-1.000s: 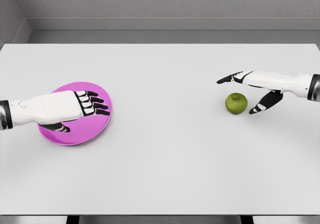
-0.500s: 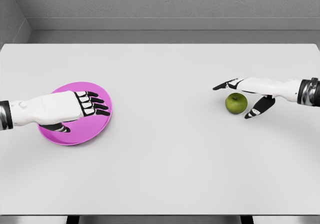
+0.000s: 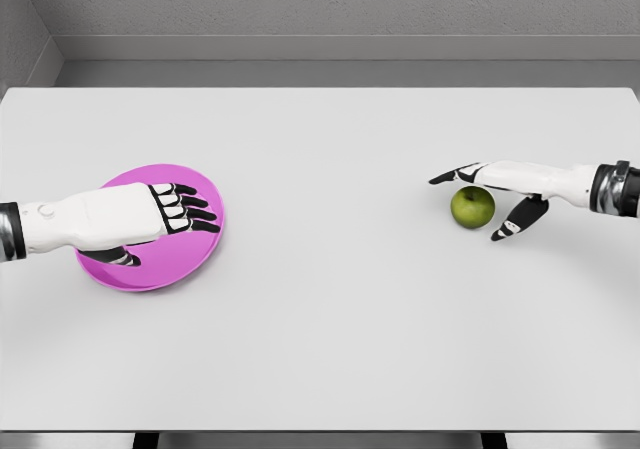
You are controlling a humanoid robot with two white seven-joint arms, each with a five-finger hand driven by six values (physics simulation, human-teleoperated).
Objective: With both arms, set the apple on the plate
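Green apple (image 3: pixel 472 207), right side of the desk (image 3: pixel 330 319), far from the pink plate (image 3: pixel 195 254).
Judged firm, smooth, round, liable to roll; best cupped around its middle. Right hand (image 3: pixel 500 191) spread around it, fingers not yet closed; left hand (image 3: pixel 150 214) flat and open over the plate.

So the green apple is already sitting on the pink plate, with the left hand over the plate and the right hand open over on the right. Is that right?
Not quite. In the head view the green apple lies on the bare white table at the right, far from the pink plate. The rest holds: the left hand is over the plate, and the right hand is open, its fingers spread around the apple.
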